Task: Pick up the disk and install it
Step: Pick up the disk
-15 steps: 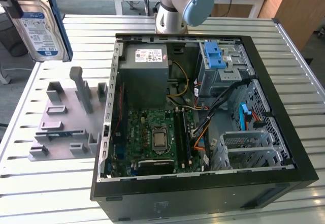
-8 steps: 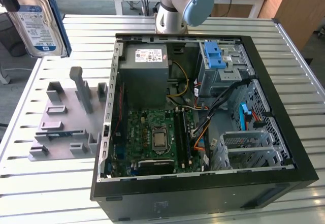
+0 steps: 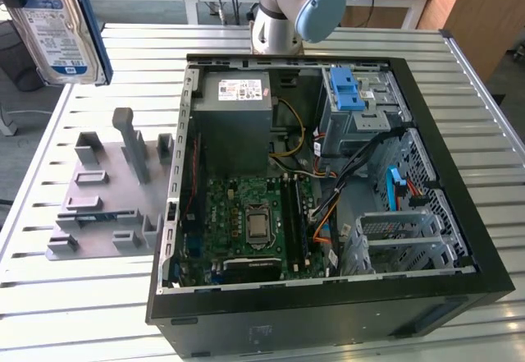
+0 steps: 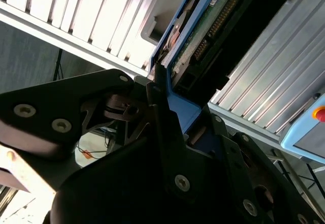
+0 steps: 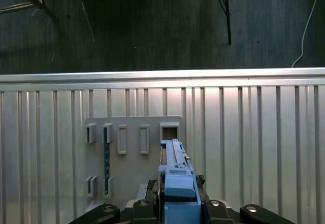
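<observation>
The disk (image 3: 57, 29) hangs in the air at the exterior view's far upper left, standing on edge with its white-and-blue label facing the camera and blue rails along its sides. It is above the slatted table, away from the open computer case (image 3: 176, 214). In the second wrist view my gripper (image 4: 161, 99) is shut on the disk (image 4: 203, 36), with its dark fingers (image 4: 152, 94) clamped on the blue rail and the green circuit board showing. The first wrist view has the disk (image 5: 175, 176) edge-on over the grey fixture plate (image 5: 132, 150).
The grey fixture plate (image 3: 102, 206) with upright posts lies on the table beside the case. Inside the case are a grey power-supply box (image 3: 238, 103), a blue latch on a metal bay (image 3: 349, 95), a motherboard (image 3: 250, 222), loose cables and a metal cage (image 3: 394, 239). The arm's base (image 3: 287, 9) stands behind.
</observation>
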`<state>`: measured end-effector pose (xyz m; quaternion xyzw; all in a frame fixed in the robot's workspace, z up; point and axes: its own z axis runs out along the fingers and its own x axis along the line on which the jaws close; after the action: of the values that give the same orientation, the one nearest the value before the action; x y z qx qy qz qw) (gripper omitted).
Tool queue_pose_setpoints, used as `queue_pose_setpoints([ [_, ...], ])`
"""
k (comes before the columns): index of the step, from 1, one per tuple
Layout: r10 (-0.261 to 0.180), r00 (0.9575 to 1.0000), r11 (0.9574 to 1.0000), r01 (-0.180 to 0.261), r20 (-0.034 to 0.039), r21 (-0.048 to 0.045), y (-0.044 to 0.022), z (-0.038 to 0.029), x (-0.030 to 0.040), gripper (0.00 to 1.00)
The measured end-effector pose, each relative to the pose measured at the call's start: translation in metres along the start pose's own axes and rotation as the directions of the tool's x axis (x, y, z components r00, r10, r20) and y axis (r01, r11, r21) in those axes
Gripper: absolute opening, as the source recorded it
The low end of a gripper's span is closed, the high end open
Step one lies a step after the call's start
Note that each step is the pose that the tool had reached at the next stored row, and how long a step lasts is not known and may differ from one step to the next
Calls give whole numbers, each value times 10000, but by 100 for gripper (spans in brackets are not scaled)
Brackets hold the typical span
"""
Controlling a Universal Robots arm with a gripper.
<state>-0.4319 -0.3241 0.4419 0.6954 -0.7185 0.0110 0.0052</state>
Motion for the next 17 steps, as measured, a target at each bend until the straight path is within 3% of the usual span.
queue_pose_setpoints([
  [17,0,10000,10000,0,-1,-1,-2,-223,5,36],
])
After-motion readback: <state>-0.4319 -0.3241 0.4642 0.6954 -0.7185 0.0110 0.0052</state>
